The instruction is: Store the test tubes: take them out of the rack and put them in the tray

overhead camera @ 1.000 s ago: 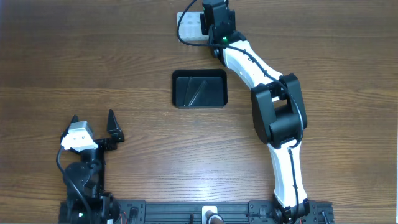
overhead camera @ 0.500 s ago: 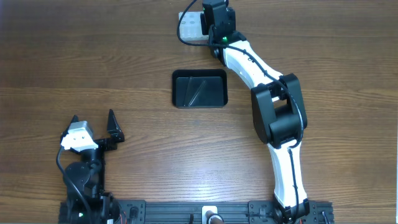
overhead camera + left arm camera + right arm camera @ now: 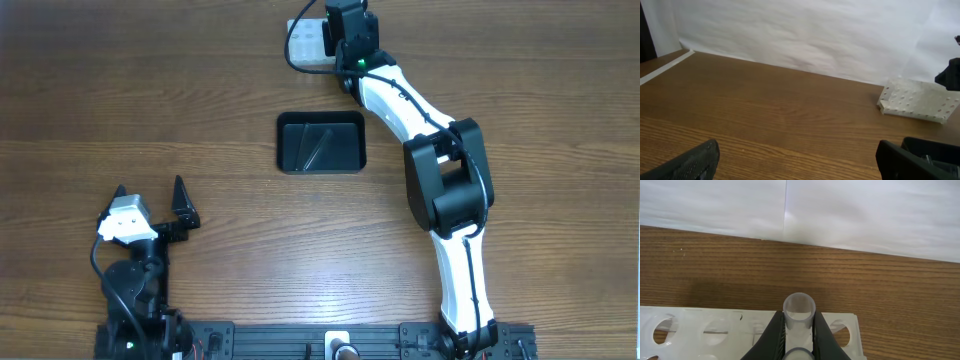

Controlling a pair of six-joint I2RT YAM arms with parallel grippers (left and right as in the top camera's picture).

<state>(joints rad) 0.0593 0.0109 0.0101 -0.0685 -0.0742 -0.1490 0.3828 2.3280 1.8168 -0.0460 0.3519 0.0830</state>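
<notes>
Left arm: we see it standing at the table's near left corner, well apart from everything the task concerns.

Left gripper [image 3: 150, 187]: its pincer is spread wide with nothing between the fingers. In the left wrist view we see the two dark fingers [image 3: 695, 161] at opposite sides, low over bare wood.

Table [image 3: 100, 100]: brown wood grain. In the wrist views we see a white backdrop [image 3: 805, 30] rising along its far edge.

Tray [image 3: 285, 143]: black and rectangular, lying near the middle of the table, on the near side of the rack and apart from it.

Tubes in the tray [image 3: 318, 148]: we make out two clear tubes lying on the tray floor.

Rack [image 3: 308, 45]: white, pierced with round holes, at the far edge of the table. From the left wrist camera we see it [image 3: 917, 100] off to the right with the table's bare wood in front of it. From the right wrist camera we look down on its top plate [image 3: 700, 330] and several open holes.

Right gripper [image 3: 799, 332]: poised directly over the rack, its pincer is closed around a tube, one finger [image 3: 775, 335] pressed against each side.

Test tube [image 3: 799, 311]: clear, upright, with its open mouth facing us. It stands in the rack at the right-hand end of the plate, clasped just below the rim.

Right arm [image 3: 445, 190]: white and black, it stretches from the near right edge up and across to the rack.
</notes>
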